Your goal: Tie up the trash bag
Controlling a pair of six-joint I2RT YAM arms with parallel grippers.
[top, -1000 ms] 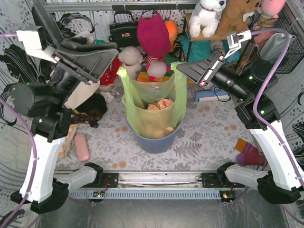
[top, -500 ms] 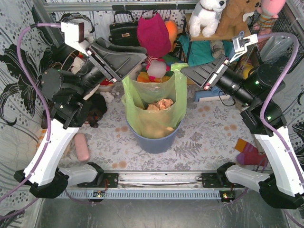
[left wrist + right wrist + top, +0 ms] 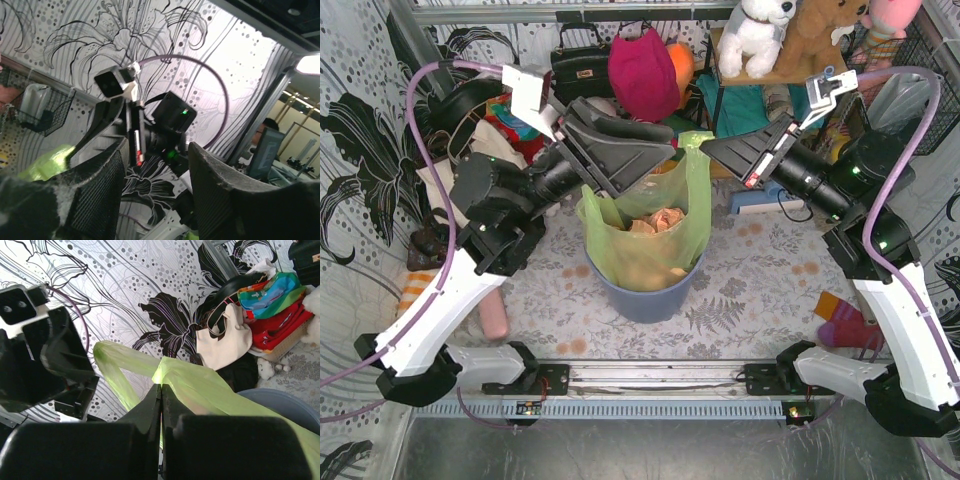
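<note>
Now trash bag (image 3: 642,262) upright, long axis vertical, mouth up.

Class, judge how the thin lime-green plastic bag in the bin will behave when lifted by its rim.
Probably floppy: the thin lime-green plastic trash bag droops in folds where the right gripper pinches its rim. Likely bottom-heavy: brownish waste sits in it, within the round blue-grey plastic bin. The film may stretch or slip.

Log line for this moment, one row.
left jaws: open, by trash bag | right jaws: shut on trash bag top edge | trash bag: untied, in bin
</note>
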